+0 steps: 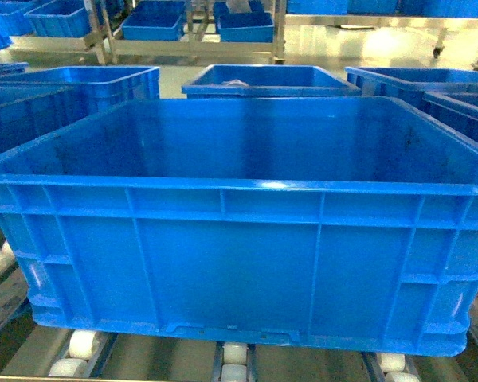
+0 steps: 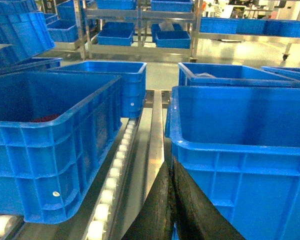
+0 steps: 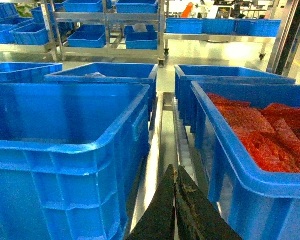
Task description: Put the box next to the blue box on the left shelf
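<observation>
Shelf surface: the left shelf (image 1: 88,350) is a grey metal deck of parallel rails; white rollers (image 1: 81,344) line each rail and show under the front edge of the box in the head view.
Room: a pale glossy floor (image 3: 215,52) lies beyond the deck; metal racks (image 3: 110,50) at the back carry more blue crates.
Left neighbour: a blue crate (image 2: 50,145) stands on the rollers at the left of the left wrist view, with something red low inside it, too dark to identify.
Left gap: a bare metal rail (image 2: 155,145) runs between that crate and the box; the two are apart.
Left gripper: the left gripper (image 2: 171,210) sits low in this gap, its dark fingers (image 2: 155,215) pressed together and holding nothing, just beside the box wall.
Task item: the box (image 1: 239,231) sits upright on the rollers, centred in the head view, interior empty.
Rear row: further blue crates (image 1: 271,79) stand behind the box, one with a pale item inside.
Right gap: a second rail (image 3: 165,130) separates the box from the next crate.
Right gripper: the right gripper (image 3: 176,210) sits in this gap, fingers closed together on nothing.
Right neighbour: a blue crate (image 3: 230,165) filled with red mesh material (image 3: 260,130).
</observation>
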